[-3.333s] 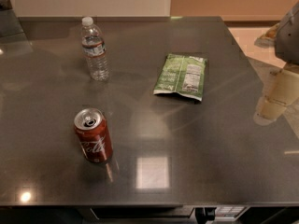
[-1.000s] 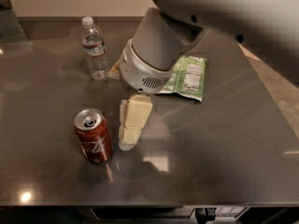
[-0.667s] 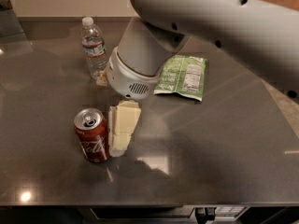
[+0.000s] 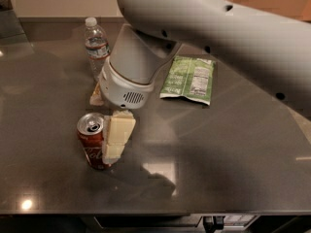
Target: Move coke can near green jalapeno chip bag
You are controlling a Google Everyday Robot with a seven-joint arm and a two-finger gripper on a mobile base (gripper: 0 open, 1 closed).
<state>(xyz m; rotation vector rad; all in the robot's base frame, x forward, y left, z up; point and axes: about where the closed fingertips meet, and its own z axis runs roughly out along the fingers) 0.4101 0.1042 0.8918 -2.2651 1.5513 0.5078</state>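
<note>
The coke can [image 4: 91, 142] stands upright on the dark grey desk [image 4: 233, 154], towards the near-left part of the surface as the camera sees it, with its silver top and opened tab facing up and its red side with white script turned to the front. The end effector [image 4: 103, 129] is down at the can. One broad cream finger [image 4: 119, 135] hangs just beside the can's right side, close enough that the two look to be touching. A second pale finger tip [image 4: 95, 98] shows further back, at the left edge of the rounded grey wrist housing [image 4: 127, 81], apart from the can. The two fingers stand spread wide with nothing clamped between them, and the can is not lifted. The large grey arm [image 4: 218, 33] sweeps in from the upper right and covers much of the back of the desk. The green jalapeno chip bag [image 4: 188, 79] lies flat to the right of the wrist, its white label panel up, well apart from the can. A clear water bottle [image 4: 96, 45] with a white cap stands upright behind the can, near the wrist's left side.
</note>
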